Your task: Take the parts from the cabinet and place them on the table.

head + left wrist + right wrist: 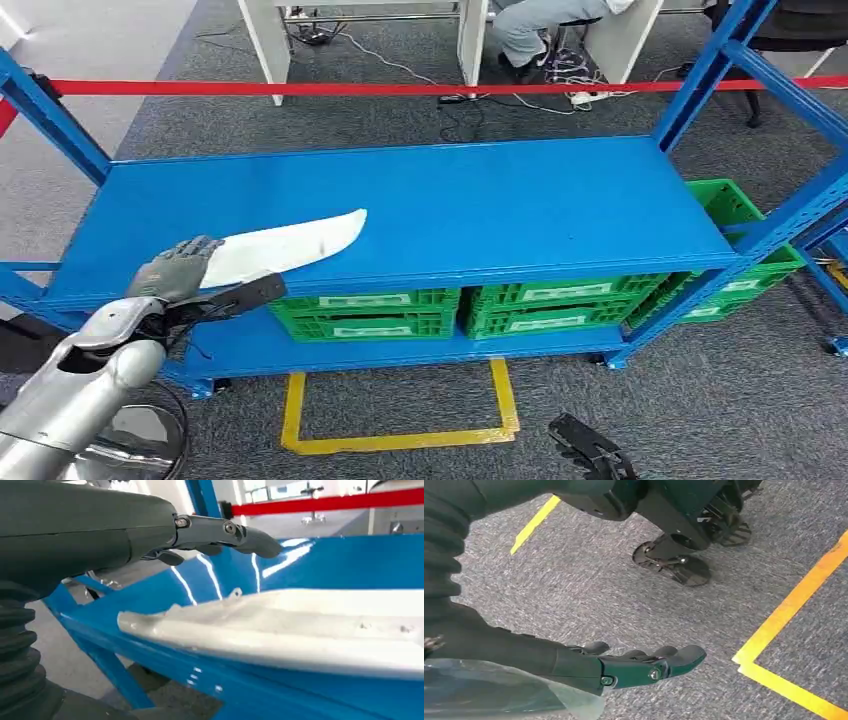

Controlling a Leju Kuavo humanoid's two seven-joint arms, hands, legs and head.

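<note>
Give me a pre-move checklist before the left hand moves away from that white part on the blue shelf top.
1. Hold on the white part: none. The left hand is open above the part's near end.
2. Part's position: ok. It reaches out over the blue shelf top.
3. Contact with the shelf: ok. The left wrist view shows the part lying on the blue surface.
4. Landing area: ok. Bare blue surface lies ahead of and beside the part.
5. Right hand: ok. It hangs over the grey carpet with fingers close together, holding nothing.
6. Green crates: ok. They sit on the level below.
</note>
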